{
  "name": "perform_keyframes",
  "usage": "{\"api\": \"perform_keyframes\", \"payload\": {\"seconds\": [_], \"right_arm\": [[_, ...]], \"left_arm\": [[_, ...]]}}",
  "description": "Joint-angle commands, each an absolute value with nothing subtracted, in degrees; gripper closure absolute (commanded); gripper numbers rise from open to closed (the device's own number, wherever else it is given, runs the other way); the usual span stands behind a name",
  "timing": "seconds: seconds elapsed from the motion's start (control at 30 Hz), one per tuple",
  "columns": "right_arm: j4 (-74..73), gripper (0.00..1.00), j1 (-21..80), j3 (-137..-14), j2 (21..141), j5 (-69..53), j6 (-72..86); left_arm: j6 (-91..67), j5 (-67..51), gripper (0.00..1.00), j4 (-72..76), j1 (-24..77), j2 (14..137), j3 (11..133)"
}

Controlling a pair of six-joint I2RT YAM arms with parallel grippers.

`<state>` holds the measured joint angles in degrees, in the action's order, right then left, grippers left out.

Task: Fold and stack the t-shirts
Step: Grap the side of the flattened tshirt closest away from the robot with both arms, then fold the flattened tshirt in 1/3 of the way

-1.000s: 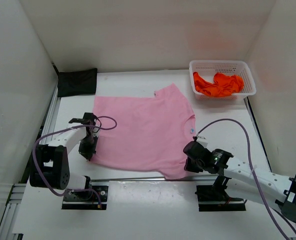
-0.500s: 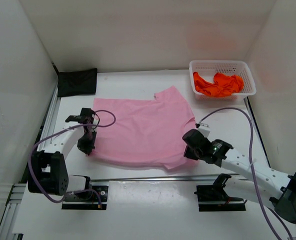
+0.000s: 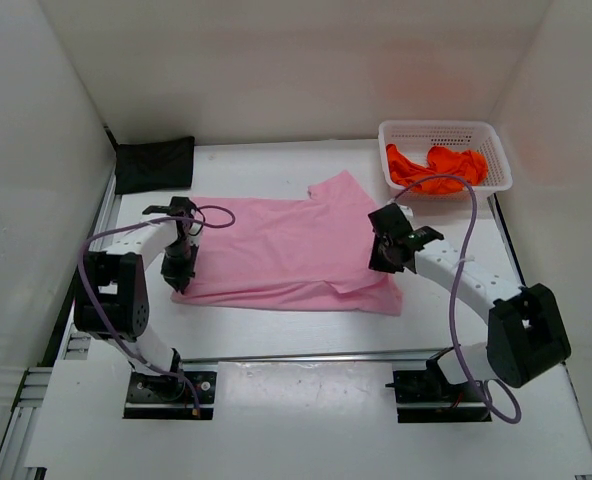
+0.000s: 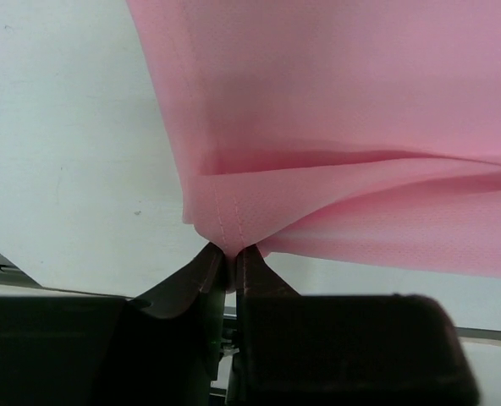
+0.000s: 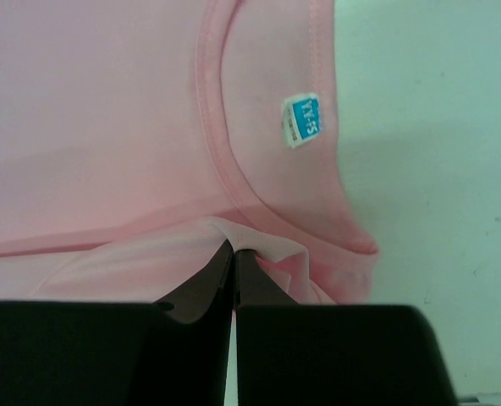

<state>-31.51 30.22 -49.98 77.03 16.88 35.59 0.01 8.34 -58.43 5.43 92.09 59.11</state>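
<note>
The light pink t-shirt (image 3: 286, 250) lies on the table with its near half lifted and carried over toward the back. My left gripper (image 3: 179, 270) is shut on the shirt's left hem corner (image 4: 227, 227). My right gripper (image 3: 386, 258) is shut on a pink fold by the collar (image 5: 259, 241); the collar with its blue label (image 5: 300, 119) lies just beyond. The orange-red t-shirt (image 3: 436, 168) is crumpled in the white basket. The black t-shirt (image 3: 154, 163) lies folded at the back left corner.
The white mesh basket (image 3: 496, 150) stands at the back right. White walls enclose the table on three sides. A metal rail (image 3: 306, 355) runs along the near edge, with the arm bases on the near side of it.
Both grippers have moved away from the near edge toward the back, carrying the pink shirt's near edge with them. The shirt now looks much narrower front to back.
</note>
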Motion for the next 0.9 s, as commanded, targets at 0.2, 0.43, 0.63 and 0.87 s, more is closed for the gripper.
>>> {"api": "perform_keyframes", "payload": {"seconds": [0.2,0.43,0.63,0.87], "right_arm": [[-28.92,1.00,27.25,-57.12,84.90,12.49,28.48],[-28.92,1.00,26.19,-60.63,90.78,10.55,27.95],[-28.92,1.00,25.14,-63.19,93.42,8.79,27.42],[-29.44,1.00,24.61,-65.56,94.65,6.94,27.42]], "left_arm": [[0.00,5.19,0.76,-57.48,-1.04,93.77,65.29],[0.00,-2.54,0.54,-57.30,-8.94,99.74,71.70],[0.00,-5.98,0.54,-54.77,-13.72,96.79,74.02],[0.00,1.93,0.51,-47.82,-1.95,83.77,58.83]]}}
